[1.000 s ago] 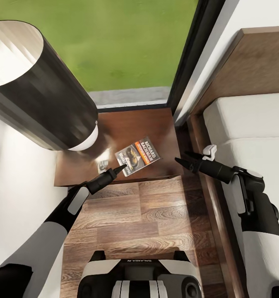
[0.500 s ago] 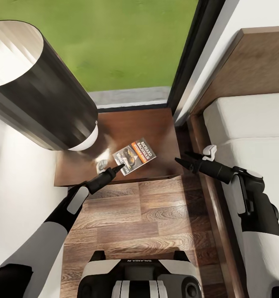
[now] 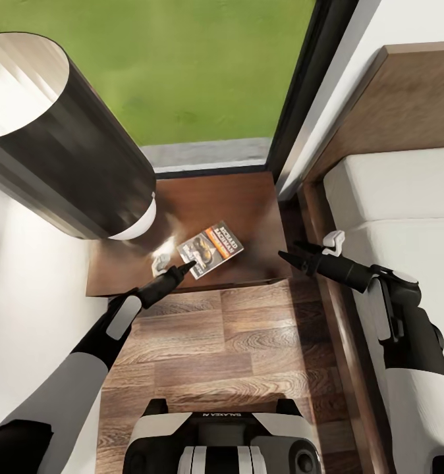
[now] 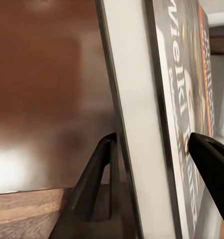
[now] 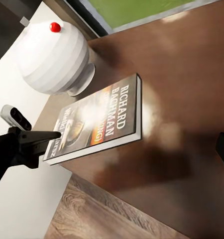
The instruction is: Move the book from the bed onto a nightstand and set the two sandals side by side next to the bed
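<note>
Left gripper closed on the near corner of the book, one finger under the page block, the other over the cover. Book held just above the nightstand, cover up, orange band and white "Richard Bachman" lettering legible in the right wrist view. On the lamp side of the gripper, its small white-grey wrist camera. Farther out past the gripper, the white ribbed lamp base with a red button on top, under the dark cylindrical shade.

Right gripper held above the gap between nightstand and bed, well apart from the book, fingers slightly parted, nothing between them. Beside that gripper, its small white wrist camera. Below both arms, wood-plank floor.
</note>
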`<state>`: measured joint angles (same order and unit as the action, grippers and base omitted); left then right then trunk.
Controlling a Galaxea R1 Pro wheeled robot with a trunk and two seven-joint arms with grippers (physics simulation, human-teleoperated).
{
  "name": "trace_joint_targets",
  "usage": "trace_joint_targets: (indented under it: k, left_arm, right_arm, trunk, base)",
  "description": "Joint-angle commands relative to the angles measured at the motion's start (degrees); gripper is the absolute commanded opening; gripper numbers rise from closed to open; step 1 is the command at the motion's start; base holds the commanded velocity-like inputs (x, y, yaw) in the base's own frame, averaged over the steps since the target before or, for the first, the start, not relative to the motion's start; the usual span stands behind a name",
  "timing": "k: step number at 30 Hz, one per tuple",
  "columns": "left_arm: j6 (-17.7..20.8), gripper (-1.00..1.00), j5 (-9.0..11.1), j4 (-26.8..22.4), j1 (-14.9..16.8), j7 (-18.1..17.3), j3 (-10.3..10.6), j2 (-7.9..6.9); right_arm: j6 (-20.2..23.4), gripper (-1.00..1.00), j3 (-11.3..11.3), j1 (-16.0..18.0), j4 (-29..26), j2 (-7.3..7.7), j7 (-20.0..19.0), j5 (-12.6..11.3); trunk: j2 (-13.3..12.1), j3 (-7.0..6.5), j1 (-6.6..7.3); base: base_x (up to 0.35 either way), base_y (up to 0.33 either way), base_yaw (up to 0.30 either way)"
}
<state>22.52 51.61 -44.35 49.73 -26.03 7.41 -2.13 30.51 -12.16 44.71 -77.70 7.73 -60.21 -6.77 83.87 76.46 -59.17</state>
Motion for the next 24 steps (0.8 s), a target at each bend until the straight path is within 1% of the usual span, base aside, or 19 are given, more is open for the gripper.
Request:
trace_joint_targets:
  k: [1, 5, 24]
  left_arm:
    - [0.3, -1.00, 0.6, -0.1, 0.0, 0.1, 0.2, -0.02]
    - [0.3, -1.00, 0.8, -0.2, 0.0, 0.2, 0.2, 0.04]
    - [0.4, -1.00, 1.0, -0.1, 0.0, 0.3, 0.2, 0.02]
  right_arm:
    - [0.4, 1.00, 0.0, 0.0, 0.0, 0.00, -0.1, -0.3]
    - [0.5, 1.00, -0.1, 0.0, 0.0, 0.02, -0.2, -0.3]
    - [0.4, 1.00, -0.1, 0.0, -0.1, 0.01, -0.2, -0.3]
  trunk:
    - [0.0, 0.02, 0.00]
    - [0.0, 0.02, 0.00]
    - [7.6, 3.43, -4.17]
  base:
    - [0.000, 0.000, 0.000]
    - [0.000, 0.000, 0.000]
    - [0.000, 0.000, 0.000]
